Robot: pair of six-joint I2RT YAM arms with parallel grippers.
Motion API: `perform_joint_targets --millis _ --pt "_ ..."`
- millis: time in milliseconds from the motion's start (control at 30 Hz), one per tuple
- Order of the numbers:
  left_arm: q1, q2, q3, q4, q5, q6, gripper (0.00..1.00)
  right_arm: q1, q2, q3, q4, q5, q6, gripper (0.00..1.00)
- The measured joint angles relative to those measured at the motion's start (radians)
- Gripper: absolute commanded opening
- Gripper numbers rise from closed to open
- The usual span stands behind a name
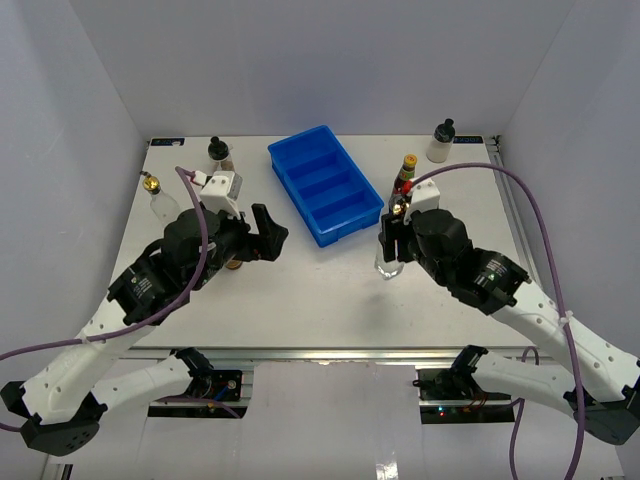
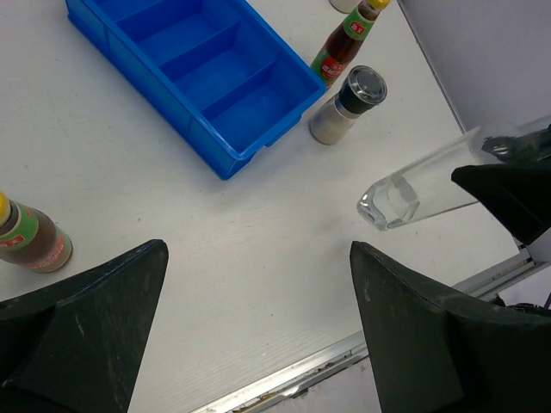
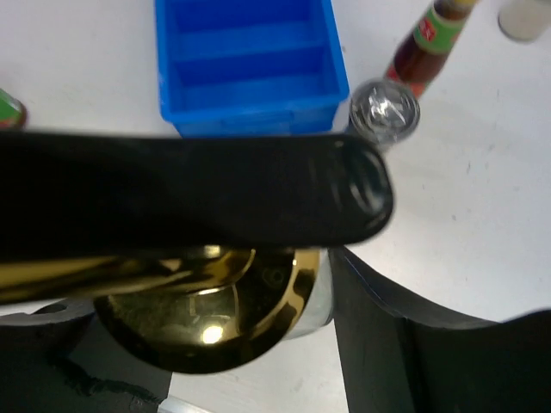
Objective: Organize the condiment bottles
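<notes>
**Precariously gripped: one clear bottle in hand, nothing in the tray yet**

Closest to me, the left end effector (image 1: 271,233) hangs over the counter (image 1: 300,300) with its fingers spread wide and nothing between them. A second red sauce bottle (image 2: 33,241) stands just beside it. Across from it, the right end effector (image 1: 390,232) is clamped on the tall clear bottle (image 2: 413,191), up near its gold spout (image 3: 202,318). The bottle leans, and I cannot tell whether its base is off the counter.

That high grip is what worries me. Smooth clear sides held only near the top could let the bottle swing or slide through the fingers. Just behind it stand a metal-capped jar (image 2: 349,107) and a red sauce bottle (image 2: 343,47), near the corner of the blue tray (image 1: 345,208). A swinging base could topple either of them or catch the tray wall on the way in. The idle left arm could also nudge its neighbouring sauce bottle.

Further back, all four tray compartments hold nothing. The other clear bottle (image 1: 157,198) and a dark-capped jar (image 1: 220,152) wait at the far left, and a pale jar (image 1: 441,143) at the far right.

As for writing, the sauce bottles carry green-and-red labels, too small to read.
</notes>
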Motion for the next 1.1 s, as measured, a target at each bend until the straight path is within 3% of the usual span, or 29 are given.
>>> perform_joint_targets --millis 367,867,1100 --pt "0.0 0.095 0.113 -0.017 -0.099 0.014 0.98 -0.01 0.24 0.212 0.178 -0.103 -0.19 0.08" --pt "0.014 0.172 0.121 -0.046 -0.132 -0.015 0.98 -0.323 0.825 0.793 0.346 -0.439 -0.284 0.08" --pt "0.014 0.146 0.12 -0.024 -0.124 -0.008 0.98 -0.351 1.069 0.964 0.423 -0.553 -0.328 0.08"
